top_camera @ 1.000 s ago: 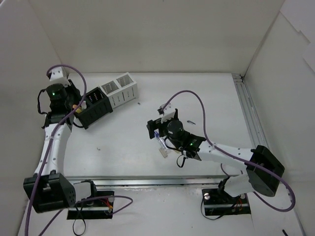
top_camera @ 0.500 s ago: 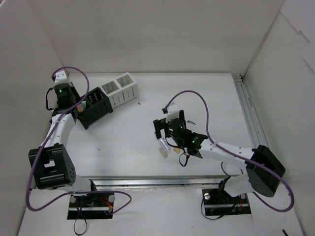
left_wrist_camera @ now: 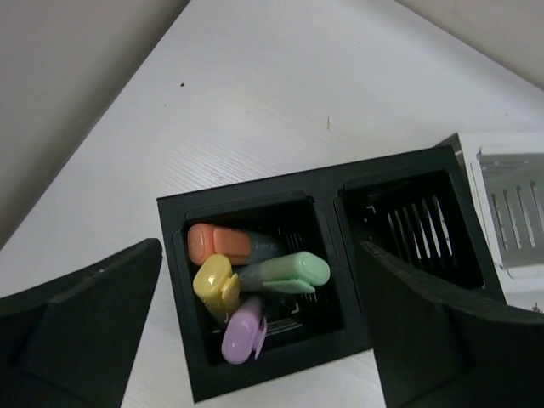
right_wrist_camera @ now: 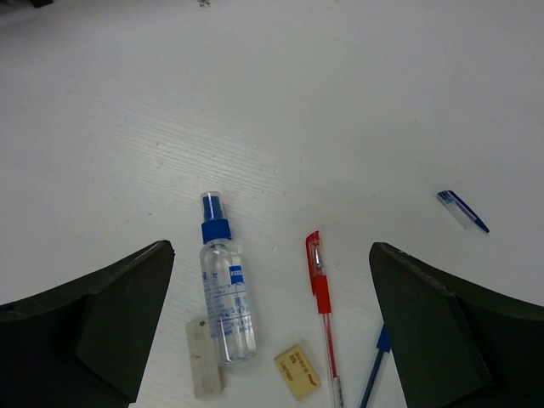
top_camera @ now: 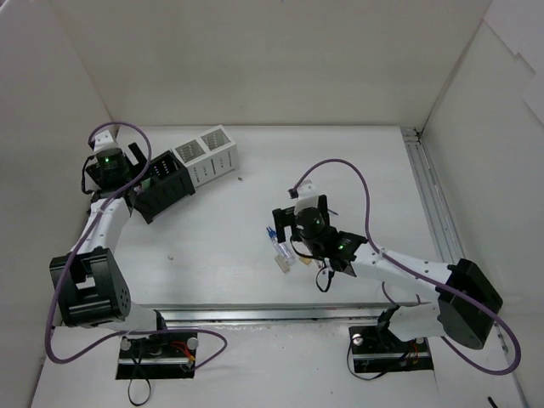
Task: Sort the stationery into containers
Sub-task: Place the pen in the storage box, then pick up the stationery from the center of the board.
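Note:
The black organiser [left_wrist_camera: 255,374] holds orange [left_wrist_camera: 223,244], yellow [left_wrist_camera: 212,280], green [left_wrist_camera: 285,272] and pink-purple [left_wrist_camera: 240,331] highlighters in one compartment. My left gripper [left_wrist_camera: 259,285] hangs open above that compartment, holding nothing; from above it [top_camera: 136,183] is at the black organiser's [top_camera: 163,185] left end. The white mesh organiser [top_camera: 208,157] stands beside it. My right gripper [right_wrist_camera: 272,255] is open over loose items: a clear spray bottle [right_wrist_camera: 225,297], a red pen [right_wrist_camera: 321,314], a blue pen [right_wrist_camera: 374,365], a tan eraser [right_wrist_camera: 297,371] and a whitish eraser [right_wrist_camera: 204,370].
A short clear-blue pen piece [right_wrist_camera: 461,210] lies apart to the right of the cluster. The black organiser's second compartment [left_wrist_camera: 416,229] shows nothing inside. White walls close in the table on the left, back and right, with a metal rail [top_camera: 429,195] along the right.
My left gripper has opened over the black organiser, and its arm has swung round at the organiser's left end. My right gripper has shifted slightly right and nearer over the loose items.

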Controlling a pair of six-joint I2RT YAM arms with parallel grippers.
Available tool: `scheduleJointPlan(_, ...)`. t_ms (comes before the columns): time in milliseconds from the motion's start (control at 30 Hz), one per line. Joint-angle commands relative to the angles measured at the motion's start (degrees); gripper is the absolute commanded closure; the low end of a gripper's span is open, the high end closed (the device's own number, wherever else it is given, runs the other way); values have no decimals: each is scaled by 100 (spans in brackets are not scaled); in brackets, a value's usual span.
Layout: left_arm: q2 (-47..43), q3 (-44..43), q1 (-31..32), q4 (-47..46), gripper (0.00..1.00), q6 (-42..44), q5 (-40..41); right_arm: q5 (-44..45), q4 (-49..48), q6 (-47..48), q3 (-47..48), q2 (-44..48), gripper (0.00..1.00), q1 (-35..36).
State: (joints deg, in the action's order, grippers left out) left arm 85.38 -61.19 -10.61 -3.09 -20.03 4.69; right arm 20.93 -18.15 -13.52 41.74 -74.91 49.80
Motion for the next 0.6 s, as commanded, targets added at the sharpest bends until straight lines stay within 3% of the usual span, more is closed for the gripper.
scheduleJointPlan(0, -636, -437, 41, 202, 0, -361, -187, 499, 328, -335, 1, 328, 2, -32)
scheduleJointPlan(167, -1022, -833, 559, 1600, 0, -730, -240, 1263, 1407, -959, 282, 486, 2, -154)
scheduleJointPlan(300, -1305, -684, 1664, 2329, 0, -1299, -214, 1537, 2271, -1853, 599, 557, 2, -488)
scheduleJointPlan(467, -1078, -79, 2861, 2279, 0, -1741, -810, 793, 2632, -2436, 511, 645, 2, -1365)
scheduleJointPlan(567, -613, -165, 3512, 2331, 0, -1855, -1109, 448, 2650, -2507, 441, 627, 2, -1709)
